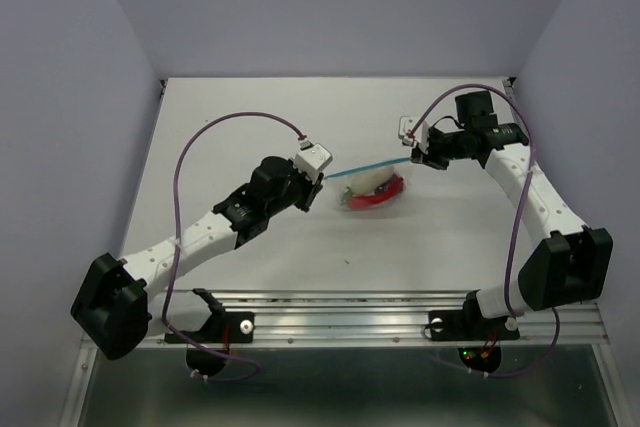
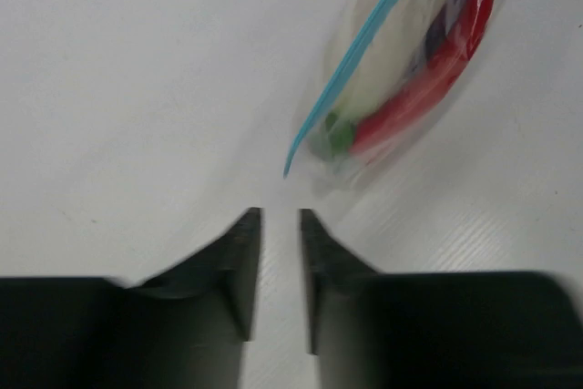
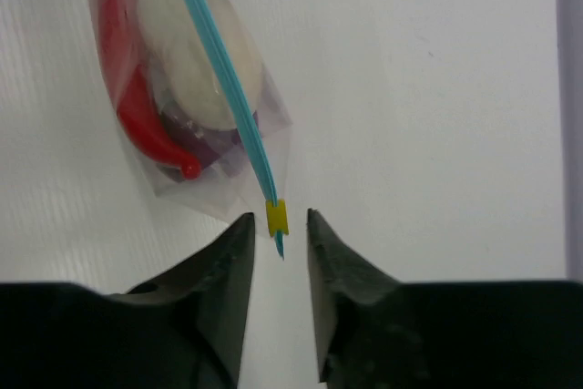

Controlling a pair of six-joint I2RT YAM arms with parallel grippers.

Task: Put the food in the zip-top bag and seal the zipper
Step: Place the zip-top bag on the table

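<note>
1 zip-top bag (image 3: pixel 209 193), 1 radish (image 3: pixel 196 52), 1 onion (image 3: pixel 214 143), 1 chili (image 3: pixel 137 111); 2 hands: left hand (image 2: pixel 278 218), right hand (image 3: pixel 280 220).

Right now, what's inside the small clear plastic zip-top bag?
Through the clear plastic bag you can see a white radish, a curved red chili along one side, and a purple onion. The radish and the light-blue zipper strip largely cover the onion, so its full shape is hidden.

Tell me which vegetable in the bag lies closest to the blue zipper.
The white radish: it sits right under the zipper, while the red chili lies along the opposite edge.
</note>
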